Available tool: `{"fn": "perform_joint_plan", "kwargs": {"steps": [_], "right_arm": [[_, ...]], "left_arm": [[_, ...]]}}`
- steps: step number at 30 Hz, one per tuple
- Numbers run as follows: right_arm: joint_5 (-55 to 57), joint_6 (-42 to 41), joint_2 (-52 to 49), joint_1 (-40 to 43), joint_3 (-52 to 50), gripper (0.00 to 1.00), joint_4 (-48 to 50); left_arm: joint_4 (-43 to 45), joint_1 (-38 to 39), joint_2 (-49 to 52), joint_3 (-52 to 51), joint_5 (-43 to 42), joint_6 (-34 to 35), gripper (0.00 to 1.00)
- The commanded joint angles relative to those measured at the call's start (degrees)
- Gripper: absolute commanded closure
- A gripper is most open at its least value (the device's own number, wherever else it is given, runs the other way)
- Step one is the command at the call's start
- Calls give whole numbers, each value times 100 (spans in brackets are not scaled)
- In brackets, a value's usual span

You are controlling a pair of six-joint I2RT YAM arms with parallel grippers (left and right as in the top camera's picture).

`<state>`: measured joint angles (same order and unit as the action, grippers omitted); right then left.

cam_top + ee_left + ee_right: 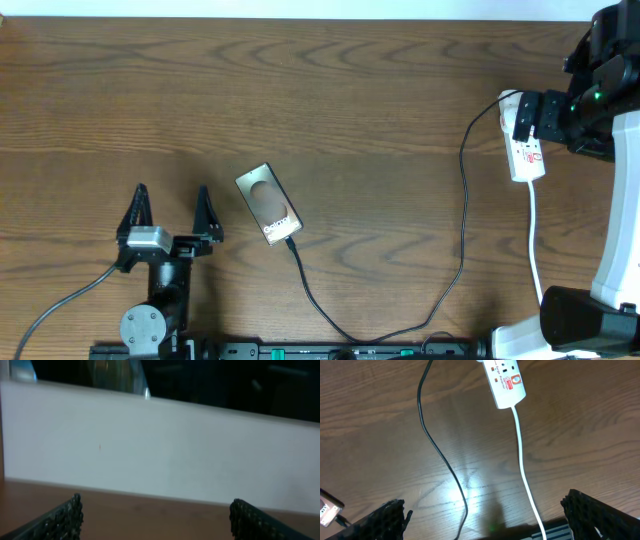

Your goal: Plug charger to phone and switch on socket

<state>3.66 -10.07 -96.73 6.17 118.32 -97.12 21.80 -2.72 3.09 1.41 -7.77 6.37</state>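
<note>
The phone [268, 204] lies back-up on the wooden table, just right of my left gripper [170, 193], which is open and empty. The charger cable [463, 200] runs from the socket [527, 152] down, along the front edge, and up to the phone, where its tip [291, 241] touches the phone's near end. My right gripper [530, 118] is open, raised over the socket's far end. The right wrist view shows the socket [506, 382], its white cord [521, 460], the cable [442, 455], the phone's corner [326, 509] and wide-open fingers [485, 505]. The left wrist view shows open fingers [155, 505].
The left wrist view shows a white wall [160, 445] past the table's far edge. The right arm's base [580, 315] stands at the front right. The left arm's base [150, 320] is at the front left, with a thin grey cable beside it.
</note>
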Motion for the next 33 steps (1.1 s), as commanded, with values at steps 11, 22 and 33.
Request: {"fn": "perform_joint_plan", "kwargs": {"steps": [11, 22, 33], "right_arm": [[28, -63, 76, -26, -7, 1, -11], [28, -63, 76, -26, -7, 1, -13], [28, -63, 76, -26, -7, 1, -13]], "left_arm": [[-1462, -74, -302, -118, -79, 186, 9], [-2535, -76, -304, -118, -33, 247, 9], [-2522, -74, -286, -118, -39, 247, 9]]}}
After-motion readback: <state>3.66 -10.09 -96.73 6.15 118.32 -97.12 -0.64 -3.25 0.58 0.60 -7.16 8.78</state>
